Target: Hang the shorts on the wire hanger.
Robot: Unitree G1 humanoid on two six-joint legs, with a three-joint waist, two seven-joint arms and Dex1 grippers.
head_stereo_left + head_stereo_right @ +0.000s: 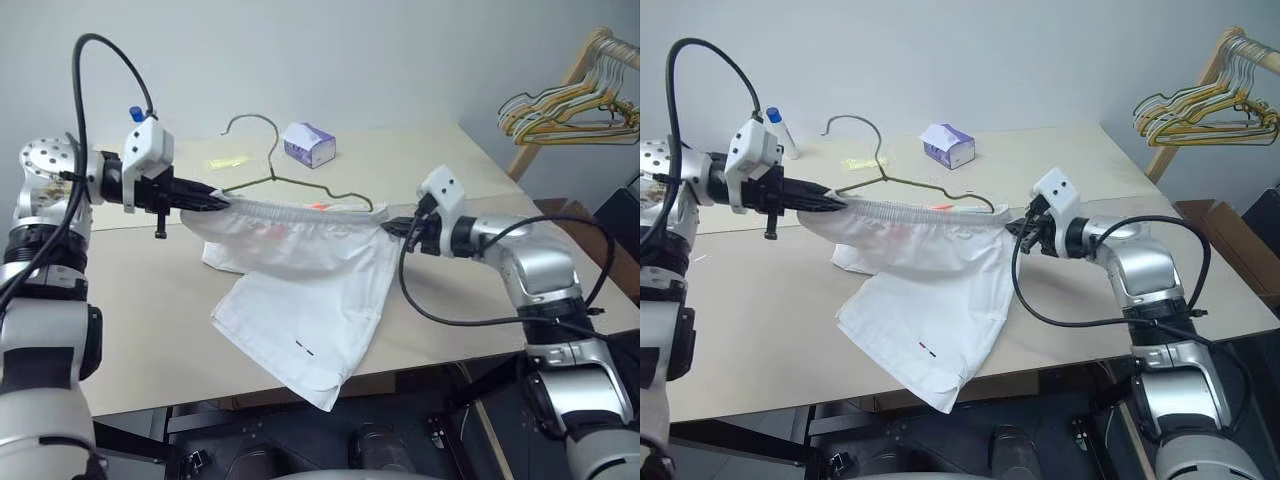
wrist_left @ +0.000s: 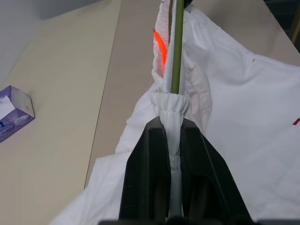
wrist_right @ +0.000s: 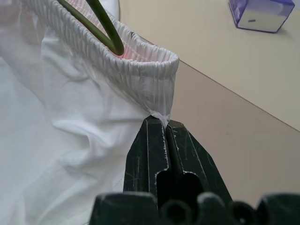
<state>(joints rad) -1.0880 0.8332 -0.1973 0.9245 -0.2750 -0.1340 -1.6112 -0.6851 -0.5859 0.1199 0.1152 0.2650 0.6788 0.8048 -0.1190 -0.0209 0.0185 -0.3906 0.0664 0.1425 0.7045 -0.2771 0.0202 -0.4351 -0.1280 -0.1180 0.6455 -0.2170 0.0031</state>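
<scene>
Over the beige table (image 1: 150, 320), thin white shorts (image 1: 300, 300) hang stretched, ribbed waistband around the olive wire hanger (image 1: 300, 183). Left gripper (image 2: 171, 136) and right gripper (image 3: 165, 123) each pinch a waistband end. Wrist views reveal the orange cord (image 2: 159, 47).

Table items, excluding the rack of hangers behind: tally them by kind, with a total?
White fabric shorts: 1
Dark olive wire hanger: 1
Purple tissue box: 1
Blue-capped white tube: 1
Yellow slip: 1
Total: 5
</scene>
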